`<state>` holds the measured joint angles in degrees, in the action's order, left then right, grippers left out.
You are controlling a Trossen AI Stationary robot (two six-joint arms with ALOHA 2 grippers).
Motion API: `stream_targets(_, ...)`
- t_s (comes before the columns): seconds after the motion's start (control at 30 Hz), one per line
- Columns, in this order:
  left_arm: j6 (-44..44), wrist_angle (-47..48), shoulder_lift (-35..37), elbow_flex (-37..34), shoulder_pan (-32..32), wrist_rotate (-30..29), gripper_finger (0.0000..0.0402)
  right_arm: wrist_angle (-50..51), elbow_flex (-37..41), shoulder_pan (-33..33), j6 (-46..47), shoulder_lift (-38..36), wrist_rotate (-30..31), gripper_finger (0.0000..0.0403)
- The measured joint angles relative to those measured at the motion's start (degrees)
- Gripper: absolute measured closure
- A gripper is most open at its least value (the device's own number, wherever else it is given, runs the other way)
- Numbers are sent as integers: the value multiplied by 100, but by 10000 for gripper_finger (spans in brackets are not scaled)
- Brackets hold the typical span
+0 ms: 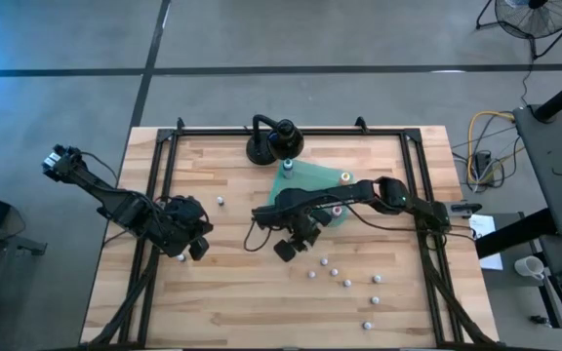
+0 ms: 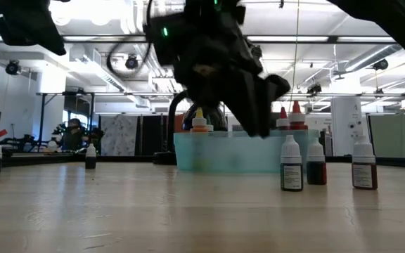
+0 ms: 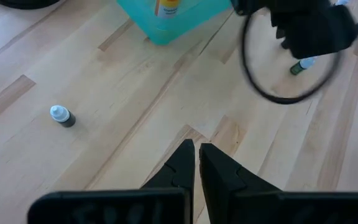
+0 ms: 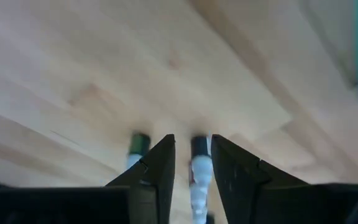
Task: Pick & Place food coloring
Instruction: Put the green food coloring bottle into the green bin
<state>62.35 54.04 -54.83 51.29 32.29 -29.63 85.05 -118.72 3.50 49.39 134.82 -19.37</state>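
My left gripper (image 1: pixel 195 246) sits at the table's nine-o'clock side, well above the wood, its two fingers (image 3: pixel 196 163) pressed together on nothing. A lone dark bottle (image 1: pixel 220 201) stands at about one o'clock from it, near but apart; in my left wrist view the same bottle (image 3: pixel 61 116) lies clear of my fingers on bare planks.

Toward the table's middle, my right gripper (image 1: pixel 286 248) hangs just off the six-o'clock corner of the green bin (image 1: pixel 310 181). In the right wrist view a small food coloring bottle (image 4: pixel 200 163), dark body and whitish tip, stands on the table below my right fingers (image 4: pixel 157 168). The jaws are above it and clear of it. A second bottle (image 4: pixel 137 148) stands on the table below, clear of the fingers.

At the table's twelve o'clock a black round-based stand (image 1: pixel 271 141) touches the bin's far edge. Bottles rest in the bin: a green-capped one (image 1: pixel 287 167) near the stand, another (image 1: pixel 345 176) at its three-o'clock edge, a reddish one (image 1: pixel 338 210) lower down.

Toward five o'clock from my right gripper, loose bottles (image 1: pixel 347 282) are scattered over the bare wood, well apart from one another. In the low view three of them (image 2: pixel 291 164) stand upright in front of the bin.
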Motion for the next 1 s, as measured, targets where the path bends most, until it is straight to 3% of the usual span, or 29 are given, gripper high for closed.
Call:
stream_targets(0.33,0,0,0,0,-1,0,401,-169,-1630,343,-353,-9,2706,320)
stream_targets(0.53,0,-4,-2,0,0,-4,401,-1268,-1566,497,-970,-431,3949,326)
stream_targets(0.63,0,-2,-2,0,-1,-2,401,-1614,-1610,489,-1066,-519,4223,325)
stream_targets(1.0,0,-4,-2,0,0,-4,401,-2105,-1628,475,-1599,-601,4204,322)
